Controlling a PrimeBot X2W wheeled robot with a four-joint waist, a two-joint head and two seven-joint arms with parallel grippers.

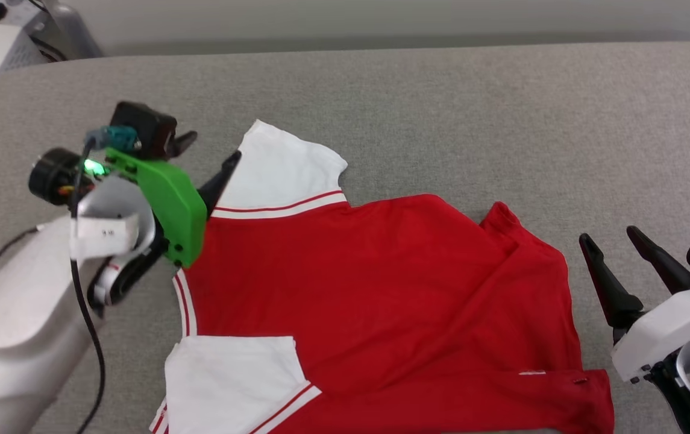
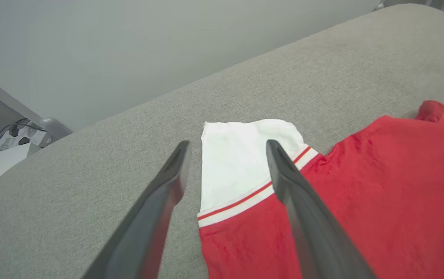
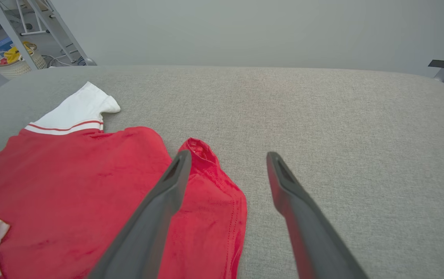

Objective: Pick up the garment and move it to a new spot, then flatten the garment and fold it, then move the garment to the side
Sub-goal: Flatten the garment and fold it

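Finds the garment [image 1: 381, 289] spread on the grey worktop [image 1: 441, 108], white sleeves to the left. Holds nothing in the left hand [image 1: 212, 150], fingers wide apart at the far sleeve. Holds nothing in the right hand [image 1: 610, 235], equally wide, just right of the hem.

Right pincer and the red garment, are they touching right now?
Apart. In the head view the open right pincer sits beside the garment, with a strip of grey surface showing between them.
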